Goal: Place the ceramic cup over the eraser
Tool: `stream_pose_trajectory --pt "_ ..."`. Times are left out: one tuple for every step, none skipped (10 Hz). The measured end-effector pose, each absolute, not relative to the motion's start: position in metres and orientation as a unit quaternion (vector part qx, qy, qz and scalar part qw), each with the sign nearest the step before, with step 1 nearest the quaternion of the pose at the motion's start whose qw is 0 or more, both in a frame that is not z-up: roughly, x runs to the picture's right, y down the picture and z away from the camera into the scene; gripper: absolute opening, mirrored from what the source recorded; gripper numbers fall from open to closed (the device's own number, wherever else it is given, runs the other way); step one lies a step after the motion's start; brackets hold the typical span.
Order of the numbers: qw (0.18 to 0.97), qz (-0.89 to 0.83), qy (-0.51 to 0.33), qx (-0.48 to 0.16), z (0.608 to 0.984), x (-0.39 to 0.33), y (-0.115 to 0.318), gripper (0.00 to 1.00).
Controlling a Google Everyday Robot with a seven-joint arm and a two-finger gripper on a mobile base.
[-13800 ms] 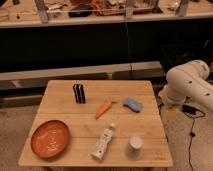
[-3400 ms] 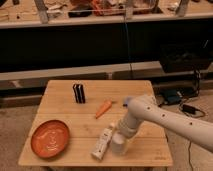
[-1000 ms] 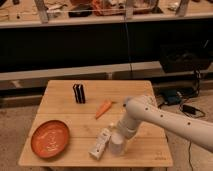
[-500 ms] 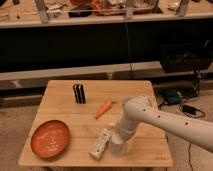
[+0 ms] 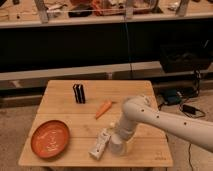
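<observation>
The ceramic cup [image 5: 117, 147] is small, white-grey and tapered. It stands on the wooden table [image 5: 150, 155] near the front edge, right beside the white squeeze bottle [image 5: 99, 145]. My gripper [image 5: 120, 141] comes down from the white arm [image 5: 165, 120] on the right and is still open around the cup from above. The eraser [image 5: 79, 93], a black block with a pale stripe, stands upright at the table's back left, well apart from the cup.
An orange carrot [image 5: 104, 108] lies mid-table. An orange-red plate [image 5: 50, 138] sits at the front left. The squeeze bottle lies on its side touching or nearly touching the cup. A dark shelf runs behind the table, and cables lie on the floor at the right.
The gripper and the cup have shifted slightly left, closer to the squeeze bottle. Long before, the cup stood alone further right and the arm was off the table.
</observation>
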State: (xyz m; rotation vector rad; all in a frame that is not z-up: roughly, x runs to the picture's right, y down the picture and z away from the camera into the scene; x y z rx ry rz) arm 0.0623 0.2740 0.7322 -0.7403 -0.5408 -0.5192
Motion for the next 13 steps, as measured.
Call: stream_pose_trajectory --pt "0.865 -0.250 -0.258 -0.351 0.7313 0.0618 0.2740 0.62" --pt "0.866 -0.250 -0.257 -0.350 0.7308 0.0625 0.2741 0.54" --pt "0.866 -0.250 -0.257 -0.349 0.7303 0.0624 0.2741 0.44" --pt "0.866 -0.250 -0.256 -0.348 0.7300 0.0625 0.2741 0.34" --pt "0.867 -0.249 -0.255 -0.348 0.7297 0.0629 0.2742 0.22" --pt "0.868 -0.248 -0.254 -0.348 0.7293 0.0631 0.2741 0.15" --pt "0.868 -0.247 -0.254 -0.349 0.7289 0.0627 0.2740 0.06" --pt "0.868 -0.247 -0.254 -0.348 0.7286 0.0630 0.2731 0.00" --pt "0.868 -0.248 -0.253 -0.348 0.7282 0.0634 0.2723 0.00" --pt "0.867 -0.250 -0.253 -0.348 0.7277 0.0633 0.2719 0.00" --pt "0.867 -0.250 -0.253 -0.349 0.7274 0.0635 0.2722 0.00" --pt "0.867 -0.250 -0.253 -0.349 0.7272 0.0637 0.2727 0.00" --pt "0.867 -0.250 -0.253 -0.349 0.7272 0.0637 0.2726 0.00"
